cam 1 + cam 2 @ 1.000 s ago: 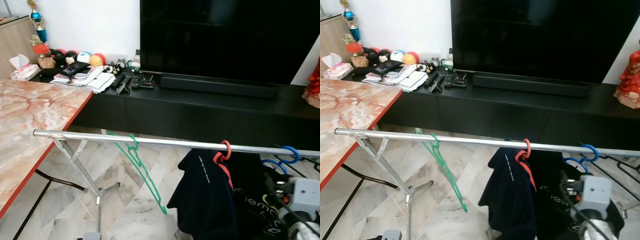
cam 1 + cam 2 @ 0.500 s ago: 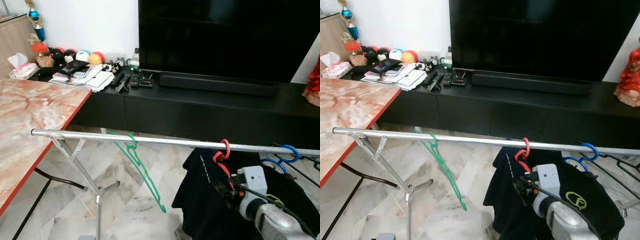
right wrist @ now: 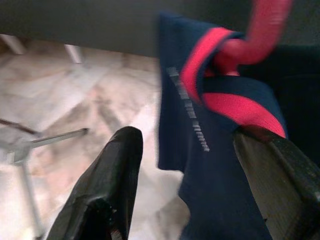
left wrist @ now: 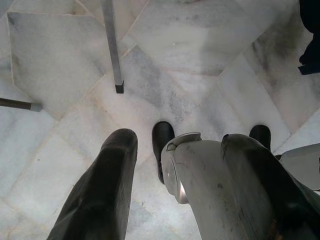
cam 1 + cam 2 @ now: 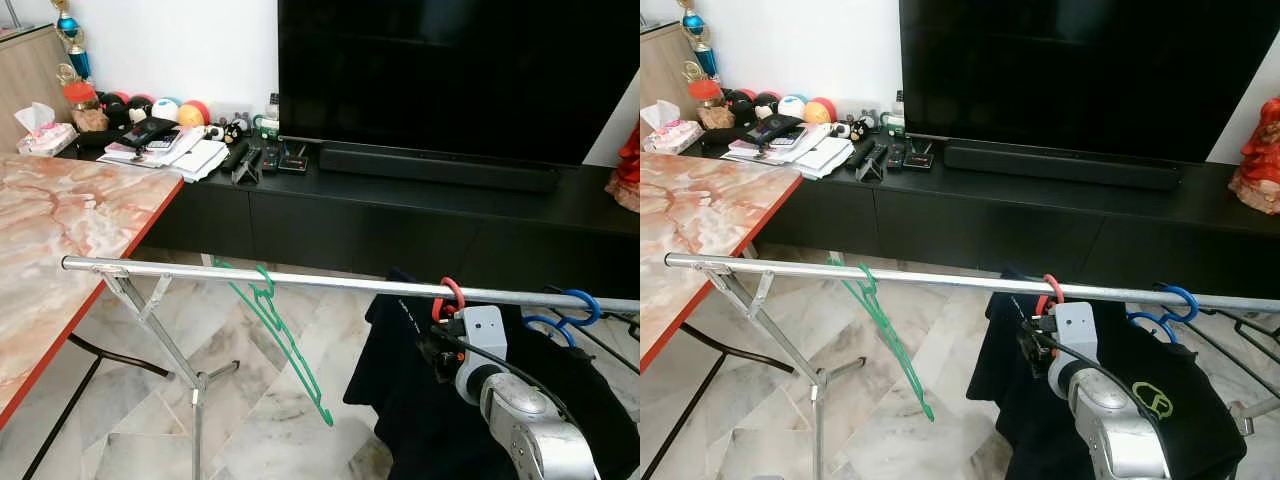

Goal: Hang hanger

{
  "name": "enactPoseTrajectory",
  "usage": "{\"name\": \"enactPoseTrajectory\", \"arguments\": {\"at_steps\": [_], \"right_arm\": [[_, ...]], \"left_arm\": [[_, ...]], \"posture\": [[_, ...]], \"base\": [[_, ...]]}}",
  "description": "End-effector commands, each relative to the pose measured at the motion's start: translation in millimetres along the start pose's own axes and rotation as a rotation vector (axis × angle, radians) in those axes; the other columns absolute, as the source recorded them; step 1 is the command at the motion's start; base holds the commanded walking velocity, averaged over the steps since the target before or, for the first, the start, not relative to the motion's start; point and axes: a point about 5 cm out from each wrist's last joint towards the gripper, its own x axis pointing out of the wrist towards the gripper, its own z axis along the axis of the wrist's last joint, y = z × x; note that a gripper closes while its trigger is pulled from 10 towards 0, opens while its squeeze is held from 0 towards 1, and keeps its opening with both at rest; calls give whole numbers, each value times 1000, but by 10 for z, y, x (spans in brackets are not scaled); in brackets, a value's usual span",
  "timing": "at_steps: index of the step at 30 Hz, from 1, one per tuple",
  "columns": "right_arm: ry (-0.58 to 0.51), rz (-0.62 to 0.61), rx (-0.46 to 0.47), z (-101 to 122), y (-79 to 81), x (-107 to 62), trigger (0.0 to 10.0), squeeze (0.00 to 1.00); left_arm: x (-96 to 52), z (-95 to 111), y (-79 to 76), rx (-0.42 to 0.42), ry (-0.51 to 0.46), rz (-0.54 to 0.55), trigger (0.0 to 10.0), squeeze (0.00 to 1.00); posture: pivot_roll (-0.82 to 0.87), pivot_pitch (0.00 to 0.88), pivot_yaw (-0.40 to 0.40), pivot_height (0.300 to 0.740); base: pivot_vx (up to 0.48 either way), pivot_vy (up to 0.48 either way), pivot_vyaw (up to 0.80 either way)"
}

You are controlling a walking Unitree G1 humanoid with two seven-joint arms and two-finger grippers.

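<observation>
Marble floor (image 5: 280,400), black TV cabinet (image 5: 400,215) behind. Silver rail (image 5: 250,279) across, carrying 1 green hanger (image 5: 285,345), 1 red hanger (image 5: 447,297) with dark navy shirt (image 5: 410,380), 1 blue hanger (image 5: 575,308). Right end effector (image 3: 185,165) raised just below red hanger, fingers spread beside shirt collar. Left end effector (image 4: 175,165) hanging over floor, fingers apart.

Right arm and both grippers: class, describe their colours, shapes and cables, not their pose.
The right arm is a rounded silver tube ending in a pale grey boxy wrist block, with a thin black cable looping along it. The right gripper has two long, matte black, tapering fingers. The left gripper has similar black fingers with rounded tips beside a scuffed silver housing.
</observation>
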Motion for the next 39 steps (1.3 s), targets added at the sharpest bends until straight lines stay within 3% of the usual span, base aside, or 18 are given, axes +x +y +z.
{"name": "enactPoseTrajectory", "arguments": {"at_steps": [1,11,14,17,21,28,33,35,39], "right_arm": [[-12,-76,22,-30,-105,-58,10000,0],[-23,-71,35,-78,-119,-264,10000,0],[7,-30,30,-106,-121,-200,10000,0],[47,89,-14,-140,9,-51,10000,0],[47,93,-49,-82,50,65,10000,0],[3,55,-64,90,-56,231,10000,0],[-30,17,-93,131,-120,254,10000,0],[-108,-29,-65,236,-219,255,10000,0],[-81,-27,-79,198,-256,247,10000,0]], "left_arm": [[-22,-57,45,7,24,2,10000,0],[-40,-122,50,30,45,-7,10000,0],[-41,-144,29,36,53,-10,10000,0],[-35,-143,6,34,55,-12,10000,0],[-30,-145,-15,35,58,-19,10000,0],[-21,-177,-98,39,65,-29,10000,0],[-19,-176,-108,38,64,-31,10000,0],[-12,-139,-96,37,55,-32,10000,0],[-4,-104,-89,43,50,-38,10000,0]], "posture": [[7,15,-39,740],[-8,12,-30,740],[-11,16,-27,740],[-19,25,-21,740],[-15,30,-20,740],[-5,38,-12,740],[-6,40,-11,740],[-6,50,-9,740],[-13,54,-7,740]], "base": [[0,0,0],[0,0,0],[0,0,0],[0,0,0],[0,0,0],[0,0,0],[0,0,0],[0,0,0],[0,0,0]]}}
